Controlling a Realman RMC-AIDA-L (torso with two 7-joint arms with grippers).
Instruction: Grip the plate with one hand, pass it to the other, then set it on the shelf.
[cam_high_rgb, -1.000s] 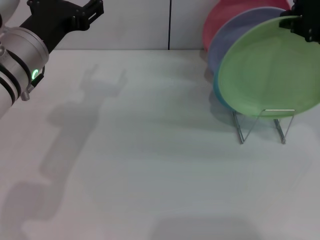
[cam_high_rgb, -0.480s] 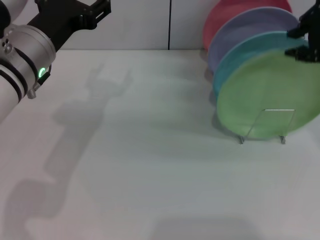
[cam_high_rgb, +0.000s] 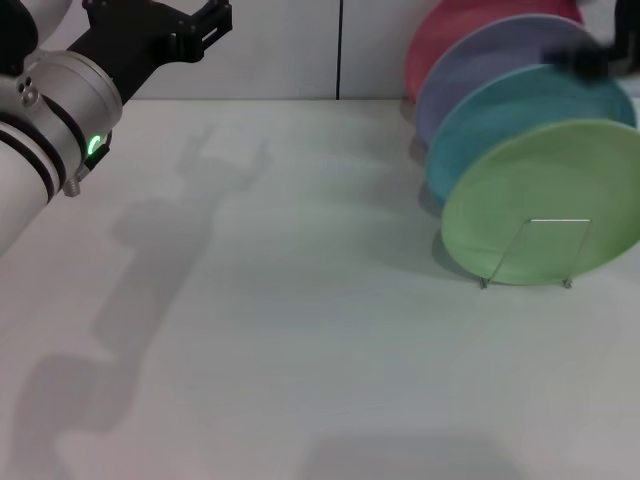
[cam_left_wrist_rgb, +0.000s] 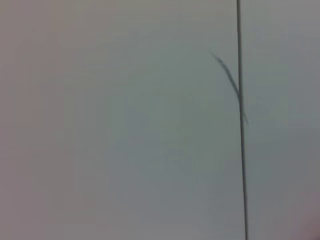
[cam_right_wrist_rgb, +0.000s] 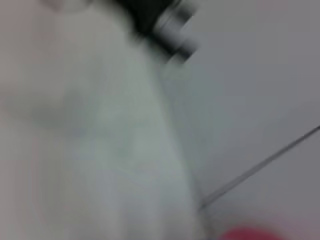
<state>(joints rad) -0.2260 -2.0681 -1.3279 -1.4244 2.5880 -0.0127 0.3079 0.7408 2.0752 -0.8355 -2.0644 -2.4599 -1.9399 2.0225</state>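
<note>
The light green plate (cam_high_rgb: 530, 190) stands on edge in the front slot of the wire shelf (cam_high_rgb: 558, 221) at the right of the table, leaning back against the plate behind it. My right gripper (cam_high_rgb: 603, 55) is a dark blur at the top right, above the green plate and apart from it, with nothing in it. My left gripper (cam_high_rgb: 215, 18) is open and empty, held high at the far left by the back wall. The green ring (cam_high_rgb: 95, 146) glows on its wrist.
Behind the green plate in the shelf stand a light blue plate (cam_high_rgb: 500, 105), a lavender plate (cam_high_rgb: 480, 65) and a pink plate (cam_high_rgb: 440, 40). The white table (cam_high_rgb: 300, 330) spreads in front. The left wrist view shows only the wall seam (cam_left_wrist_rgb: 241, 150).
The green plate has come down into the shelf's front slot and stands there. My right gripper has let go of its rim and moved up. My left arm has drifted slightly right.
</note>
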